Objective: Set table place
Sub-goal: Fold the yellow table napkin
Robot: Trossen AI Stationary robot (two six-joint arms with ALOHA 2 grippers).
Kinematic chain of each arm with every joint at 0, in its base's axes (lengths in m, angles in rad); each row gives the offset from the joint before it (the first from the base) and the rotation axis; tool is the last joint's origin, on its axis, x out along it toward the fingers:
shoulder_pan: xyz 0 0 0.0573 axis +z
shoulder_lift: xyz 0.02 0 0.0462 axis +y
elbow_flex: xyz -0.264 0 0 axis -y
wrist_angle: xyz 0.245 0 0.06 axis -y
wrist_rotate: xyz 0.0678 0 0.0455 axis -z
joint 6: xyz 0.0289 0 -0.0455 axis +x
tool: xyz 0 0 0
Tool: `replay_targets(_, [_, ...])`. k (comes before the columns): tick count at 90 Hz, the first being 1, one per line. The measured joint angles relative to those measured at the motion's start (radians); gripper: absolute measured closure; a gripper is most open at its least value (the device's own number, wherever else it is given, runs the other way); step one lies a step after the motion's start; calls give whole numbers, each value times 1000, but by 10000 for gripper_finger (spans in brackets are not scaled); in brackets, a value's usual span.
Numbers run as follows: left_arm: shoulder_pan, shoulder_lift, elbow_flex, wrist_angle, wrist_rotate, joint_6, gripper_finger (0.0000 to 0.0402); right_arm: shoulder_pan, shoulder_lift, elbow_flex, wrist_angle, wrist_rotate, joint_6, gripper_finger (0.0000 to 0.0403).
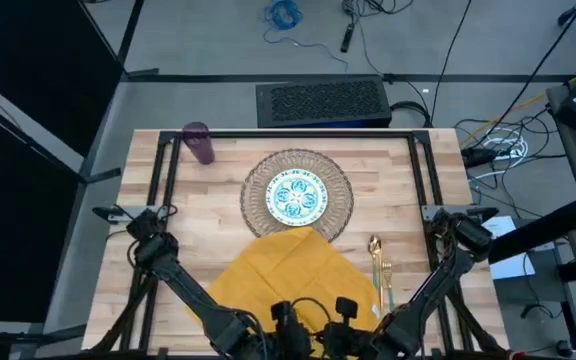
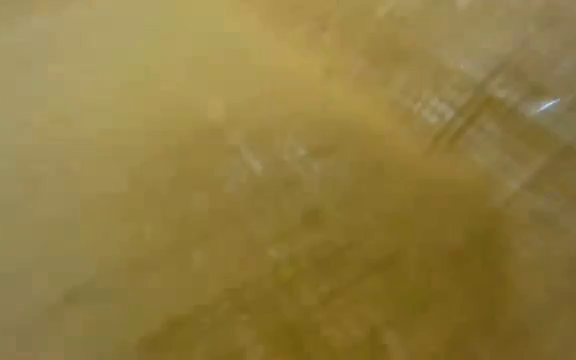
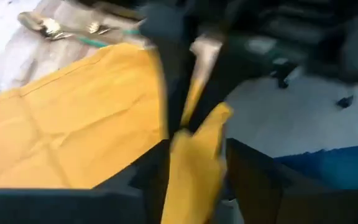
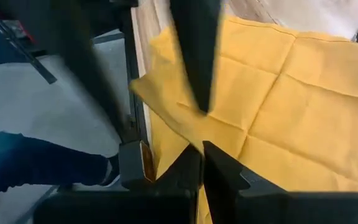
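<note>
Both my grippers sit at the bottom centre of the high view, side by side over the near edge of the table (image 1: 423, 180). My left gripper (image 1: 290, 318) is open around the near edge of the mustard napkin (image 1: 293, 270); in the left wrist view my fingers (image 3: 166, 93) stand apart with a fold of yellow cloth hanging out between them. My right gripper (image 1: 344, 312) is closed on the napkin edge: in the right wrist view my fingers (image 4: 194, 56) meet on a lifted corner of the cloth.

The napkin lies spread as a diamond in the lower centre, its far corner overlapping the woven mat (image 1: 298, 195). The plate (image 1: 297, 197) sits centred on the mat. The fork and spoon (image 1: 379, 270) lie just right of the napkin, lower right of the mat. The purple cup (image 1: 199, 142) stands at the upper left of the table, well apart from the mat.

The low view is filled with blurred yellow; nothing readable.
</note>
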Motion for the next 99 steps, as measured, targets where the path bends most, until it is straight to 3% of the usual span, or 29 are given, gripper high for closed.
replay_targets(23, [38, -13, 0, -359, -76, -112, 256, 58, 0, 0, -108, -21, 206, 403])
replay_targets(37, [73, -13, 0, -470, -83, -117, 256, 104, 0, 0, -185, -22, 372, 403])
replay_targets(51, [124, -13, 0, -482, -133, -59, 256, 134, 0, 0, -220, -8, 486, 403])
replay_targets(77, [230, 8, 1, -516, -136, 42, 256, 115, 0, 0, -200, 30, 489, 403])
replay_targets(86, [248, 23, -13, -526, -75, 39, 256, 111, 0, 0, -198, 30, 490, 403])
replay_targets(99, [262, 27, -126, -516, 43, 0, 256, 135, 0, 0, -170, 29, 523, 403])
